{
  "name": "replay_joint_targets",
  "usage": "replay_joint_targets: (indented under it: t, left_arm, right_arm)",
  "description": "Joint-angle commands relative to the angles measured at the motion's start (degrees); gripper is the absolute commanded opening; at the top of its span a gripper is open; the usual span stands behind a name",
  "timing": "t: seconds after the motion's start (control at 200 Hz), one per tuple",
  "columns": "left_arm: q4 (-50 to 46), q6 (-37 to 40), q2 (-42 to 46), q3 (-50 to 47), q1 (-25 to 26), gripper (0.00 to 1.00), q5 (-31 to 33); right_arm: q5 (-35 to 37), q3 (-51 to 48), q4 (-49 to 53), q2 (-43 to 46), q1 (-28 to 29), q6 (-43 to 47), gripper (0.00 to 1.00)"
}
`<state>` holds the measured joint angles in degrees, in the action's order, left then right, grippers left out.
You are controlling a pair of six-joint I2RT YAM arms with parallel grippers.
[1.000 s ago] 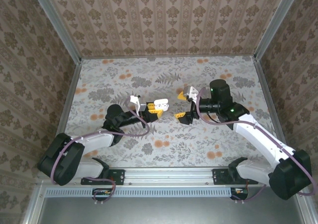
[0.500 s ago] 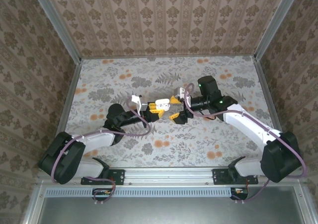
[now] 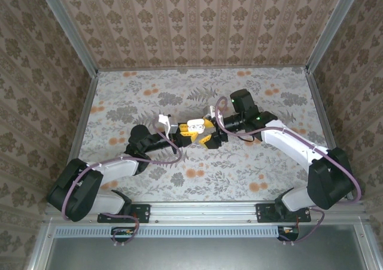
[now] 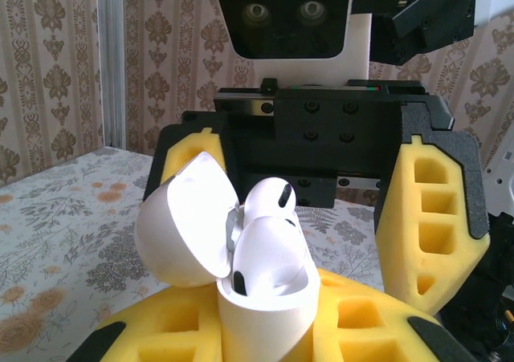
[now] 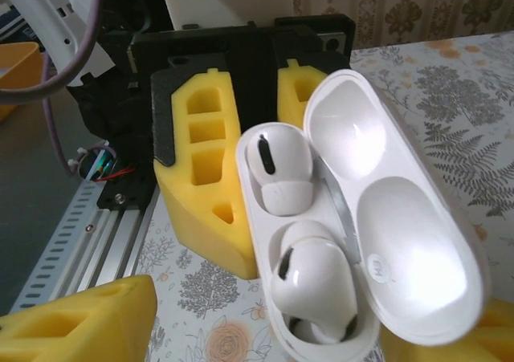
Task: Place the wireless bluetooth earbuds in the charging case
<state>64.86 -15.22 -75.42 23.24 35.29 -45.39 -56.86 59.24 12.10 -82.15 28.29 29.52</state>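
The white charging case [image 3: 194, 126] is held upright over the table's middle, with my left gripper [image 3: 189, 133] shut on its base. In the left wrist view the case [image 4: 277, 314] stands between my yellow fingers [image 4: 152, 330], its lid [image 4: 183, 221] swung open to the left. Two white earbuds lie in it. One earbud [image 5: 277, 169] sits down in its socket. The other earbud [image 5: 317, 282] stands higher and tilted in its socket. My right gripper [image 3: 207, 132] is open, with a yellow finger [image 4: 434, 217] on each side of the case and a gap to it.
Floral-patterned table [image 3: 251, 174] with papered walls on three sides and a metal rail [image 3: 203, 210] at the near edge. The two wrists face each other closely, and the left arm's black mount [image 5: 241, 49] is right behind the case.
My right arm has swung left, bringing its gripper up to the case, and its jaws have narrowed. The left gripper and the case have stayed put.
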Motion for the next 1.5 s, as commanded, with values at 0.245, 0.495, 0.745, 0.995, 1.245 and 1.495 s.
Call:
replay_joint_targets:
  t: [0.245, 0.495, 0.745, 0.995, 1.245, 1.495]
  left_arm:
    - [2.4, 0.3, -0.6, 1.3, 0.5, 0.12, -0.3]
    - [2.8, -0.2, -1.2, 1.4, 0.6, 0.12, -0.4]
    - [3.0, -0.5, -1.2, 1.6, 0.7, 0.12, -0.8]
    - [3.4, -1.2, -1.7, 1.9, 0.8, 0.12, -1.7]
    - [3.6, -1.2, -1.8, 2.2, 0.9, 0.12, -2.3]
    - [3.6, -1.0, -1.8, 2.4, 0.9, 0.12, -2.4]
  right_arm:
    - [-4.0, 1.7, 0.1, 0.8, 0.4, 3.4, 0.65]
    - [-1.3, 0.5, -2.1, 2.0, 0.3, 3.5, 0.65]
    - [-0.5, 0.5, -4.4, 2.0, 0.0, 2.6, 0.68]
    - [-1.0, 0.7, -5.9, 1.9, -0.2, 2.3, 0.68]
    - [-2.8, 1.1, -8.1, 1.0, -0.8, 0.4, 0.68]
    - [-4.7, 2.3, -6.9, -0.3, -1.1, 0.3, 0.68]
